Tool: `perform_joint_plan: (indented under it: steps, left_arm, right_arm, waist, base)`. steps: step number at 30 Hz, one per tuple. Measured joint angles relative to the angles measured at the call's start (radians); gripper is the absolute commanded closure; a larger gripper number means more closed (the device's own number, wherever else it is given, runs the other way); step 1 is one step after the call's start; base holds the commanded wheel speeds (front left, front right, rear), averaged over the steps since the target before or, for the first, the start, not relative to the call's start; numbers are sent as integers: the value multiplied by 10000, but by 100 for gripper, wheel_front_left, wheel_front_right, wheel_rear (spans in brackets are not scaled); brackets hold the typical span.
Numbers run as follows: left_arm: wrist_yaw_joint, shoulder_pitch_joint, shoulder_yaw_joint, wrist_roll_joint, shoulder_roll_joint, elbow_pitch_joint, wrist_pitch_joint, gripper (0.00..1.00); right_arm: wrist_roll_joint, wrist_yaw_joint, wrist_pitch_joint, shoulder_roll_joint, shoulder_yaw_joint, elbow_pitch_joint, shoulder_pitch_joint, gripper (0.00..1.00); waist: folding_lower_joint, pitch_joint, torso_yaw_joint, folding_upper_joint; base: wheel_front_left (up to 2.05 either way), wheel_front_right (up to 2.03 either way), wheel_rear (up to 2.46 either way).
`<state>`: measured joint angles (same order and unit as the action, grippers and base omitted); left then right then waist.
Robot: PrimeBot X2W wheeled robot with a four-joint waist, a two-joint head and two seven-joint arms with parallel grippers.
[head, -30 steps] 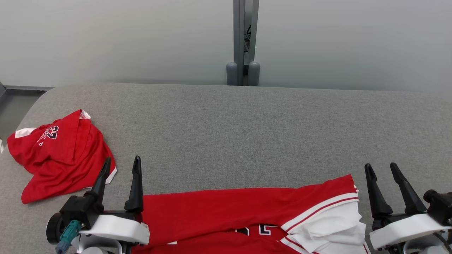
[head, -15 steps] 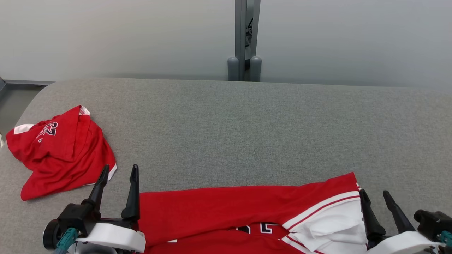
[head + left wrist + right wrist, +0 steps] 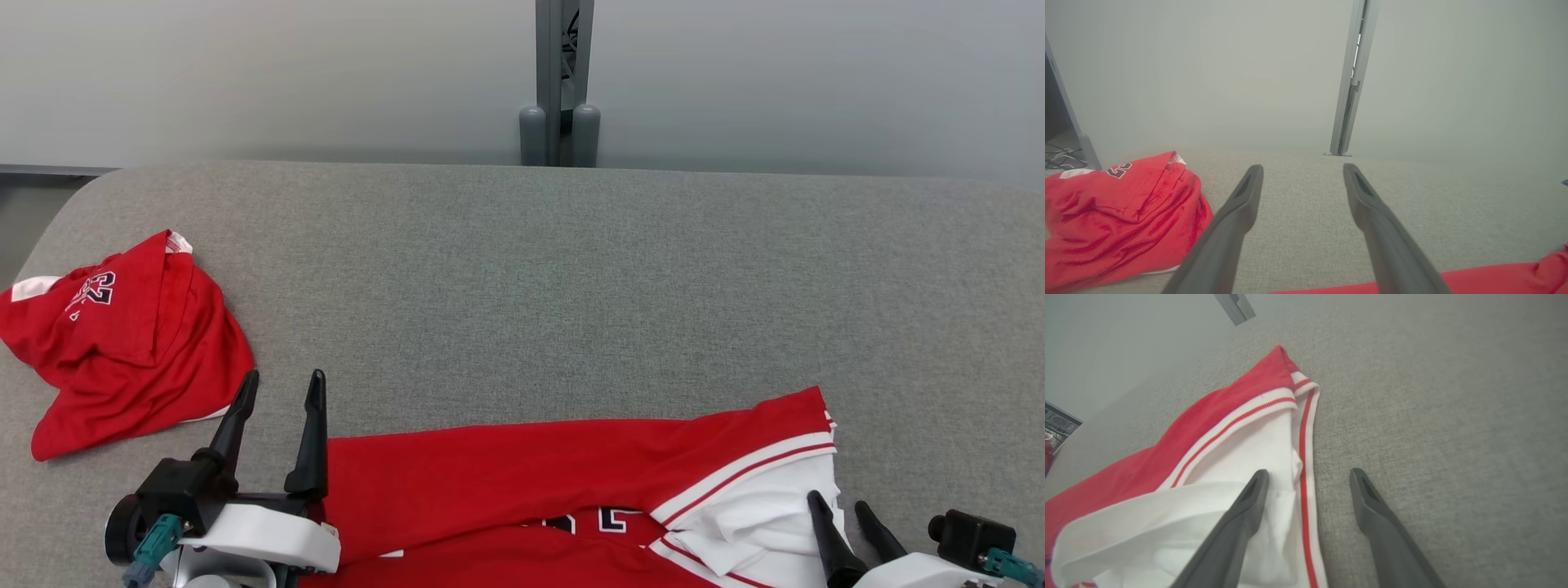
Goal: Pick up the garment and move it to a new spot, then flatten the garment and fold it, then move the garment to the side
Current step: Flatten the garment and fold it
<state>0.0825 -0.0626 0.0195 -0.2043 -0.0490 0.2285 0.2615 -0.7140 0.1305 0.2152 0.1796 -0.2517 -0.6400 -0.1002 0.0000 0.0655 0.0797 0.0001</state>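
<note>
A red and white garment lay spread along the near edge of the grey worktop. The left tool and the right tool flanked its ends, both wide open and empty. A crumpled red shirt lay far left.

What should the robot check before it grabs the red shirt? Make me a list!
1. Is the left claw open? ok.
2. Is the right claw open? ok.
3. Is the right claw lined up on the striped edge of the red shirt? ok: one finger is over white cloth and the other is over the table.
4. Is the left claw touching the shirt's opposite end? cannot tell: it sits right beside that end.
5. Is the shirt lying flat? not ok: it is bunched up at the right claw's end.
6. Is the other red shirt out of the way? ok: it lies apart, far to the left.
</note>
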Motion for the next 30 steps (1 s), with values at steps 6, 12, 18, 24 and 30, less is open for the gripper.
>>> perform_joint_plan:
  steps: [6, 12, 18, 24, 30]
  left_arm:
    - [15, -60, -8, 81, 0, 15, 0, 0]
    - [44, -76, -46, 94, 0, 23, 0, 0]
    - [44, -79, -50, 92, -2, 23, 0, 0]
    - [42, -78, -58, 92, 0, 27, 0, 0]
    - [38, -74, -35, 86, -2, 65, 0, 0]
  right_arm:
    - [-780, 0, -21, 63, -700, -274, -290, 0]
    - [-1423, -2, 6, 188, -1312, -441, -517, 29]
    - [-1827, 4, 54, 291, -1747, -556, -619, 100]
    - [-2153, 8, 232, 481, -2033, -711, -772, 100]
    - [-2464, 33, 320, 759, -2056, -853, -1009, 100]
  waist:
    - [0, 57, 63, 0]
    - [0, 98, 161, 0]
    - [0, 114, 228, 0]
    - [0, 99, 222, 0]
    - [0, 42, 183, 0]
  base:
    - [0, 0, 0]
    - [0, 0, 0]
    - [0, 0, 0]
    - [0, 0, 0]
    - [0, 0, 0]
